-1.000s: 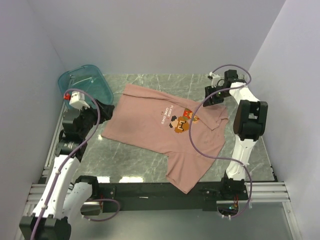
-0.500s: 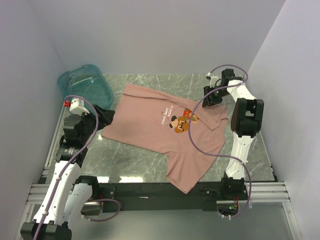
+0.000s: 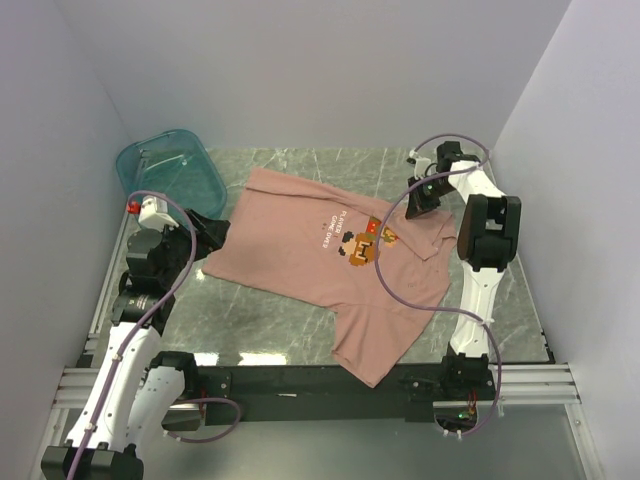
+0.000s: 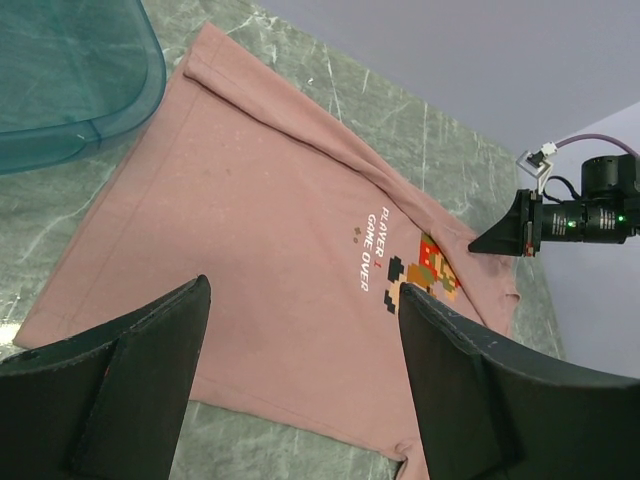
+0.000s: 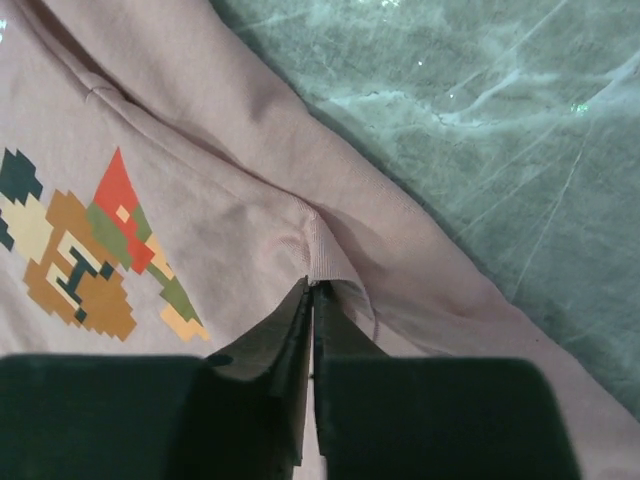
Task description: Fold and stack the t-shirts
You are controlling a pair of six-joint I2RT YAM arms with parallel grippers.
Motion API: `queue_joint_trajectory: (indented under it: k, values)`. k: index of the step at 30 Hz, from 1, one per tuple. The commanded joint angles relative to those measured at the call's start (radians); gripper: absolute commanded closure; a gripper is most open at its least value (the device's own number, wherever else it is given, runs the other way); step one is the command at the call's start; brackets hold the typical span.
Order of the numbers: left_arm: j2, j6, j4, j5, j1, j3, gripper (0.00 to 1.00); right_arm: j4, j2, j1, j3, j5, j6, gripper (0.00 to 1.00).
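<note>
Black fingers of my right gripper (image 5: pixel 311 300) are pressed together on the folded-in sleeve of the one pink t-shirt (image 3: pixel 300 240), spread on the table (image 3: pixel 280 312). My left gripper (image 4: pixel 302 292) hangs wide apart, empty, over its opposite edge, one teal tub (image 3: pixel 170 165) just beyond.

t-shirt (image 3: pixel 300 250) across the middle of the table (image 3: pixel 260 325), tub (image 3: pixel 170 172) at far left corner

Left claw (image 4: pixel 302 292) gapes wide; right claw (image 5: pixel 310 292) seems clamped shut.
</note>
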Motion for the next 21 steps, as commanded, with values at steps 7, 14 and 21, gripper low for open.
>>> queue_joint_trajectory:
  k: [7,14,21]
  values:
    - [-0.008,-0.017,0.033,0.019,0.005,-0.003,0.19,0.016,-0.162,0.007,-0.104,-0.069,-0.056,1.00]
    - [-0.007,-0.021,0.042,0.025,0.005,-0.011,0.19,0.021,-0.249,0.015,-0.228,-0.107,-0.092,1.00]
    - [-0.016,-0.025,0.044,0.025,0.005,-0.018,0.19,0.032,-0.335,0.050,-0.354,-0.107,-0.126,1.00]
